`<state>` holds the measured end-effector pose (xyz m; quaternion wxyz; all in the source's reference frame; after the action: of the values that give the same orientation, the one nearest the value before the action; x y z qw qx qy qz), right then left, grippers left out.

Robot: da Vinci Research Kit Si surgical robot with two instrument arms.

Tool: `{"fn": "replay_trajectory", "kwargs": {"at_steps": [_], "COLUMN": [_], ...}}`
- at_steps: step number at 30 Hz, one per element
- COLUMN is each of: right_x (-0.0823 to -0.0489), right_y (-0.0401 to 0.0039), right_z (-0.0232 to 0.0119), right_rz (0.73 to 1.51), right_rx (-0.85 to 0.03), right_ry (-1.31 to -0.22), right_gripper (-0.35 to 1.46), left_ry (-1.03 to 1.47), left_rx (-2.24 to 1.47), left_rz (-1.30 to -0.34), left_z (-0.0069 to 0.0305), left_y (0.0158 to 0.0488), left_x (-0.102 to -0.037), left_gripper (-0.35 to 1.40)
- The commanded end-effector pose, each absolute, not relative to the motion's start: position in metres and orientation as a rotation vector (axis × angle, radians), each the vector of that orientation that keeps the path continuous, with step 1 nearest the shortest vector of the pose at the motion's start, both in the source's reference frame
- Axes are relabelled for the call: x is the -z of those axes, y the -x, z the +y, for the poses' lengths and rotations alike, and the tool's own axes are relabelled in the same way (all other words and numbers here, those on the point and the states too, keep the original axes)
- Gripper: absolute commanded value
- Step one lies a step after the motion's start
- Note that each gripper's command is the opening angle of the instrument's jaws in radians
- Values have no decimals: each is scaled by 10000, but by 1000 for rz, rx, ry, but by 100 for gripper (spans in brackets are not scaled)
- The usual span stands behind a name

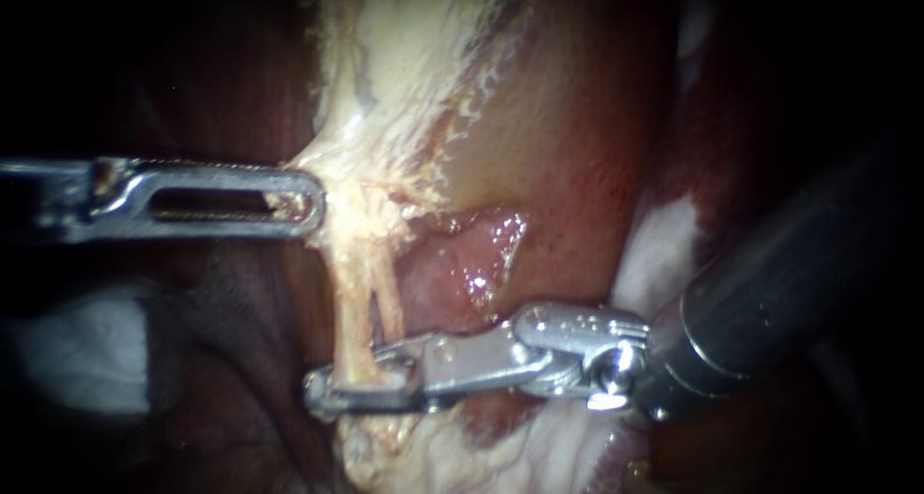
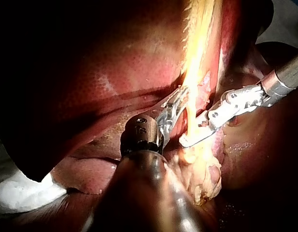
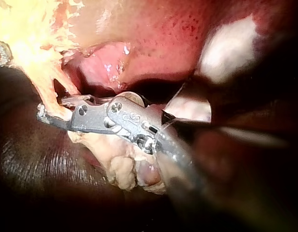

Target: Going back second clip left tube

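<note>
Nearest: your right instrument (image 1: 346, 383), jaws parted, straddles the left tube (image 1: 348, 301) at its lower end; no clip can be made out there. Risk: if you back out off-axis, a jaw may hook the tube and tear it, or snag the right tube (image 1: 388, 297) just beside. The tube's long axis runs near vertical in the endoscope view, crossing the jaws. Farther: your left instrument (image 1: 303, 203) is clenched on pale tissue (image 1: 375, 200) at the tube's upper end; a slip there would slacken it.
</note>
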<state>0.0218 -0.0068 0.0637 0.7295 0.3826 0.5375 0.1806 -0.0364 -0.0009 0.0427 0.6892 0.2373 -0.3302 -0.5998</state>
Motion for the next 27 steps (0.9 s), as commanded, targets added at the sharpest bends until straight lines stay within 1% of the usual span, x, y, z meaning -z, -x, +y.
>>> {"fn": "replay_trajectory", "kwargs": {"at_steps": [1, 3, 8, 15, 16, 18, 19, 23, 27], "right_x": [-637, -637, -636, -633, -634, -634, -634, -633, -632], "right_y": [-218, -219, -219, -217, -218, -219, -219, -221, -222], "right_z": [-68, -68, -66, -64, -64, -63, -63, -63, -62], "right_rz": [1182, 1169, 1098, 1068, 1063, 1060, 1060, 1057, 1077], "right_rx": [-394, -395, -446, -445, -443, -449, -450, -447, -456], "right_ry": [-845, -848, -902, -910, -910, -913, -913, -915, -916], "right_gripper": [-35, -35, -35, -35, -17, 25, 34, 48, 53], "left_ry": [-531, -531, -531, -531, -530, -531, -530, -530, -530], "left_rx": [1342, 1342, 1342, 1342, 1342, 1342, 1342, 1342, 1342], "left_rz": [-738, -738, -738, -738, -738, -738, -738, -738, -738], "left_z": [-9, -9, -9, -10, -10, -10, -10, -10, -10], "left_y": [364, 364, 364, 364, 364, 364, 364, 364, 364], "left_x": [-427, -427, -427, -426, -426, -426, -426, -426, -425], "left_gripper": [-35, -35, -35, -35, -35, -35, -35, -35, -35]}}
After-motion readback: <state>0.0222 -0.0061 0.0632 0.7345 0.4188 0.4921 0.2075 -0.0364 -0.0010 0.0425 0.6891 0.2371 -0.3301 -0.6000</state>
